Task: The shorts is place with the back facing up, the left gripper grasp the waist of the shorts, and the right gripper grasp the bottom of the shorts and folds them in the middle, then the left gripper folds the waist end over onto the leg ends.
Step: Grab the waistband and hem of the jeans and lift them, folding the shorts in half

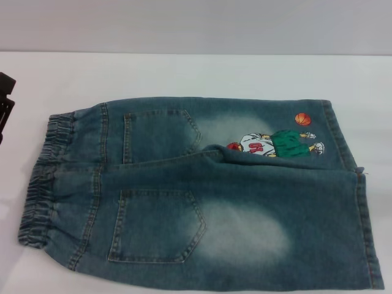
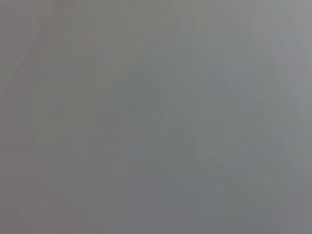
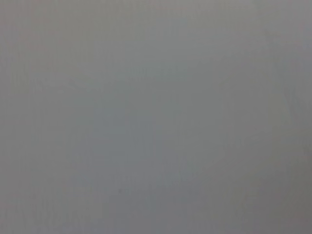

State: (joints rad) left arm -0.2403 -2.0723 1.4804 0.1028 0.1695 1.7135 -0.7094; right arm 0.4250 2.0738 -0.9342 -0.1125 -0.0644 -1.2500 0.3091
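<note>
The shorts (image 1: 202, 202) lie flat on the white table (image 1: 196, 73), back side up, with both patch pockets (image 1: 158, 226) showing. The waist of the shorts (image 1: 43, 177), a ruffled elastic band, is at the left end. The leg ends lie at the right: one hem (image 1: 337, 131) next to the cartoon print (image 1: 275, 144) and its orange ball (image 1: 302, 119), the other hem (image 1: 367, 233) nearer me. A black part of my left gripper (image 1: 5, 104) shows at the left edge, above and apart from the waistband. My right gripper is out of view. Both wrist views show only a plain grey surface.
The near leg ends just inside the bottom edge of the head view. Bare white table lies behind the shorts, up to a grey wall (image 1: 196, 24).
</note>
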